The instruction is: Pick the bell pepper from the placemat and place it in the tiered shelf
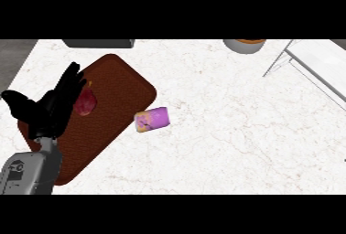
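- Left hand (49, 106): black, on a grey forearm rising from the near-left corner; it is over the placemat, its fingers straight and spread, pointing far-right, with the thumb splayed out to the left. The fingertips lie just beside the bell pepper; contact cannot be judged.
- Placemat (125, 89): dark reddish-brown, with rounded corners, lying diagonally at the left of the white marble counter (223, 151).
- Bell pepper (86, 102): red, lying on the placemat's left part, partly hidden by the fingers.
- Pink-and-yellow packet (151, 119): on the counter, touching the placemat's right edge.
- Round container (245, 45): at the far edge, cut off.
- Tiered shelf (312, 71): white-framed, at the far right, well apart from the pepper.
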Robot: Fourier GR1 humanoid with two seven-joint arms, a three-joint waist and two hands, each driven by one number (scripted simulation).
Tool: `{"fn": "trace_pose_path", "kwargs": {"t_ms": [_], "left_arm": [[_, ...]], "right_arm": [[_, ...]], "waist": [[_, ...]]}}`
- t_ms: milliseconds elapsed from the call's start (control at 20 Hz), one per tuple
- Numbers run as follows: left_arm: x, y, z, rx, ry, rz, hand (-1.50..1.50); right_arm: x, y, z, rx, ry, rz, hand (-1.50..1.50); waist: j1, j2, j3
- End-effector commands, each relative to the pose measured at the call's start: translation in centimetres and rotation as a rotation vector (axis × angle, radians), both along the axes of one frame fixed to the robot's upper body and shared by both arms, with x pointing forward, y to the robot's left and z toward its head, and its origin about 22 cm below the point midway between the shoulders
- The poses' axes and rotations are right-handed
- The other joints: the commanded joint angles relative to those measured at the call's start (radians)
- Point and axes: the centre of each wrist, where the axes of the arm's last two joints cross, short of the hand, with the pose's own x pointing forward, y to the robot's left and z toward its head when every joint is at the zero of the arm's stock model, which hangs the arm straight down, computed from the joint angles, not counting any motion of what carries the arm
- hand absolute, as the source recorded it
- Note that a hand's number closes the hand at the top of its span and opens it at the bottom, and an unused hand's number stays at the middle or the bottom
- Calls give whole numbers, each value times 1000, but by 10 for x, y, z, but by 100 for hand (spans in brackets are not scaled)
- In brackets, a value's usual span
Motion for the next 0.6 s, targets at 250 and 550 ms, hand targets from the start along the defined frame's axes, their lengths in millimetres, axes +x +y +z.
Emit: {"fn": "trace_pose_path", "kwargs": {"t_ms": [250,550], "left_arm": [[1,11,8,2,-4,10,0],[-9,10,-1,-15,7,26,0]], "right_arm": [[-72,-28,15,87,-51,147,-150],[-78,-28,13,-25,-70,210,-150]], "waist": [[-31,-4,5],[-30,-8,7]]}}
